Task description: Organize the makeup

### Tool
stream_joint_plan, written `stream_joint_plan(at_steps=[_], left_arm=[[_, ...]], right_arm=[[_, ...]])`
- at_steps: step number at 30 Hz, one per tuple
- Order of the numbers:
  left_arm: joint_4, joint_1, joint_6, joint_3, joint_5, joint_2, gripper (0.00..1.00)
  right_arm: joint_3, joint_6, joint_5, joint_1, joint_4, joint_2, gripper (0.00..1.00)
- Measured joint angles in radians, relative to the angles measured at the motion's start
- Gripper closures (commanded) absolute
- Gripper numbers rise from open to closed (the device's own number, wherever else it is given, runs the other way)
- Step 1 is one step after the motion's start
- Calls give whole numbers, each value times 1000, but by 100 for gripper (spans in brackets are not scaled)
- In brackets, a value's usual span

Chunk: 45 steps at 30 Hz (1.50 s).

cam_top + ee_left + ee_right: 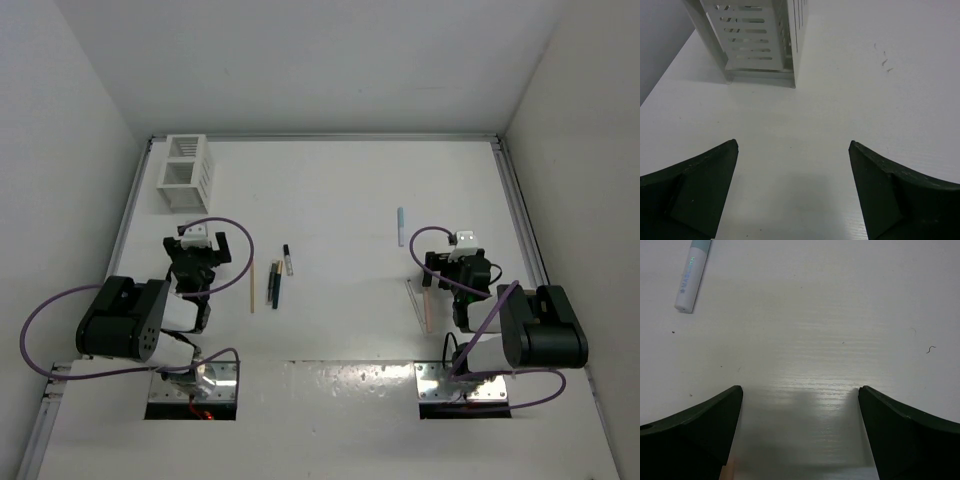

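Note:
Makeup lies loose on the white table. A tan stick (252, 285), a dark blue pencil with a gold end (275, 286) and a black-and-white tube (288, 260) lie right of my left gripper (203, 242). A light blue tube (401, 226) lies beyond my right gripper (446, 258) and shows in the right wrist view (691, 275) at the top left. A pink stick (428, 305) and a clear stick (412, 300) lie just left of the right arm. Both grippers are open and empty, the left (793, 145) and the right (800, 388) each over bare table.
A white slatted two-compartment box (185, 170) stands at the back left, ahead and to the left of my left gripper in its wrist view (760, 40). Purple cables (225, 225) loop off both arms. Walls close the table on the left, back and right.

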Motion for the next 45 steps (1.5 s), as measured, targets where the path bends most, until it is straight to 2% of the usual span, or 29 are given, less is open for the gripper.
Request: stream_joint_plan(at_steps=[6,9,12,16,20,23,26,28,29,31,33,34,36,40,45], left_arm=[[2,0,0,0,0,0,1],[-9,-17,8,-3,-18,-22,1],[-214,-39,68,38,54,-196,1],[-482,-61,139,161,142,-402,1],[-756,-116,294,225,224,-533,1],[-974,-176,375,290,246,-571,1],[-1176,-214,392,412,269,-535,1],[-1268,-223,356,506,300,-478,10],[-1315,-221,319,557,325,-441,21],[-1369,-218,237,632,354,-367,24],[-1434,-216,143,694,341,-275,36],[-1477,-215,111,723,335,-230,43],[-1555,-215,47,776,314,-115,49],[-1688,-215,-24,796,294,42,49],[-1746,-238,-79,790,260,63,48]], right_arm=[[0,1,0,0,-3,-3,0],[0,-5,-26,-2,-81,-71,0],[36,-16,-91,-11,-262,-182,0],[185,-29,-146,-14,-535,-235,0],[322,-66,-180,-7,-746,-274,0],[434,-101,-140,24,-928,-282,0],[543,-139,-18,82,-1081,-275,0],[619,-143,51,106,-1175,-248,0],[654,-140,71,106,-1217,-231,0],[709,-105,85,75,-1282,-204,0],[721,-60,83,35,-1313,-203,7],[721,-33,85,20,-1334,-203,18],[721,9,86,15,-1371,-201,26],[727,72,101,41,-1454,-177,27],[729,100,118,52,-1510,-166,27]])
